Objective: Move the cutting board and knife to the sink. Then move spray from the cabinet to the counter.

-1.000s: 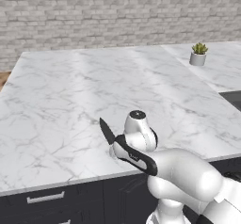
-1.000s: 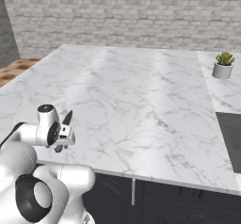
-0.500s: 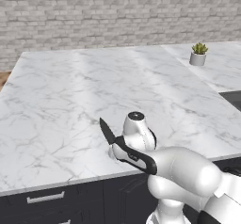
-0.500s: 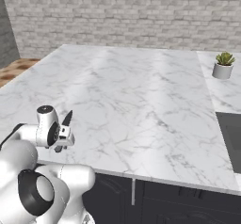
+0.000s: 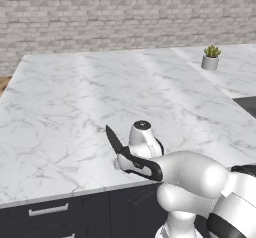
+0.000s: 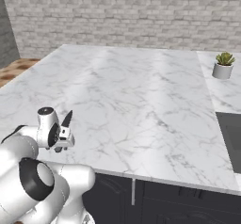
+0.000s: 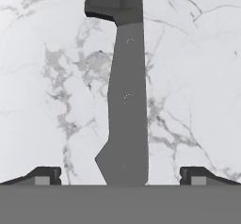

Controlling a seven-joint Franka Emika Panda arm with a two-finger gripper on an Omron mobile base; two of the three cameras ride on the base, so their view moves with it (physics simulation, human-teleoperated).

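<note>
Folding low over the near edge of the counter (image 5: 75,97), the white arm turns its hand down toward the marble, and the gripper (image 5: 131,162) has its two tips spread wide. In the hand view they stand on either side of the knife (image 7: 127,100), and neither touches it. The dark blade (image 5: 114,139) juts out from under the hand toward the far left, on the marble, close to the near edge. At the right, past bare veined marble, a dark corner of the sink (image 5: 247,104) shows — its contents can't be made out. At the far right a small potted plant (image 5: 210,58) stands in a grey pot.
</note>
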